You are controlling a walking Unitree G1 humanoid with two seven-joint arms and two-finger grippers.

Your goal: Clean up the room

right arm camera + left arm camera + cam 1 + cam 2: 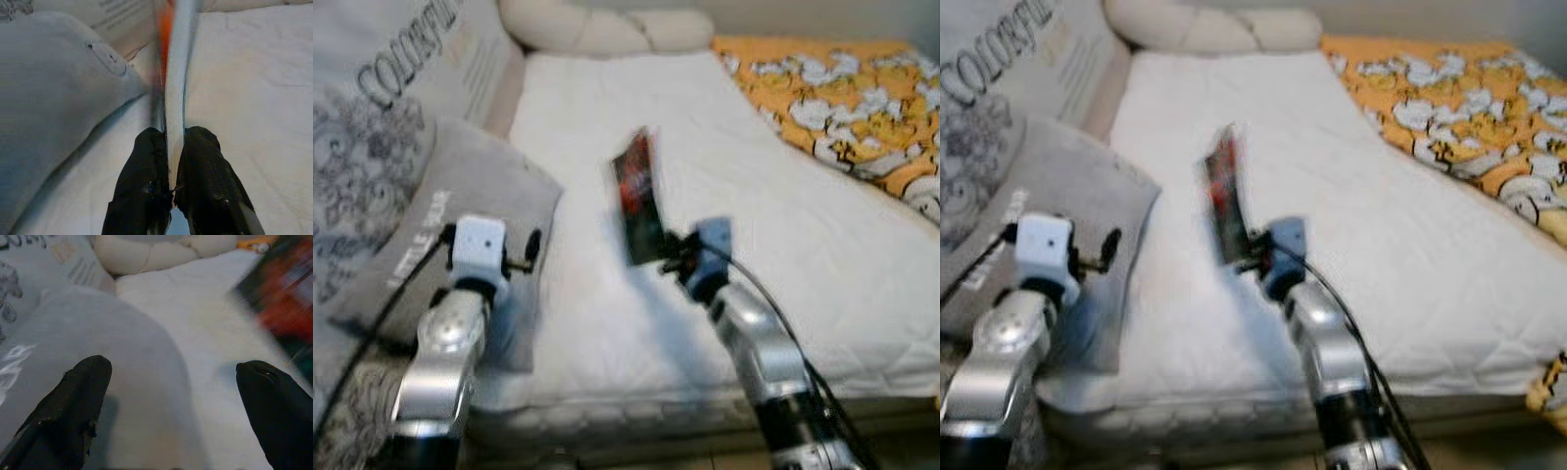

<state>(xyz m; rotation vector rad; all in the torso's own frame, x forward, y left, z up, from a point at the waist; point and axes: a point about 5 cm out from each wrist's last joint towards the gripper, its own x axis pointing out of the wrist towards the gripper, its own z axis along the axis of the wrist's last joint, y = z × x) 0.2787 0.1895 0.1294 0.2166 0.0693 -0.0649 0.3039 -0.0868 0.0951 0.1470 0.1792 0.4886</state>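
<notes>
Right jaws (168, 147) closed on the lower edge of a thin book (639, 199), a finger on each face; edge-on in the wrist view, so the pinch is across its thickness, probably the only firm hold on something this flat. The book stands up from the jaws, tilted, raised clear of the white bed (803, 255) near its middle. Judgement: lifted for carrying off, since the bed is being tidied. Left jaws (171, 396) wide open, holding nothing, hovering over the grey pillow (484, 196) at the bed's left edge, likely kept clear or ready for it. Orange blanket (842, 93) lies far right, untouched.
</notes>
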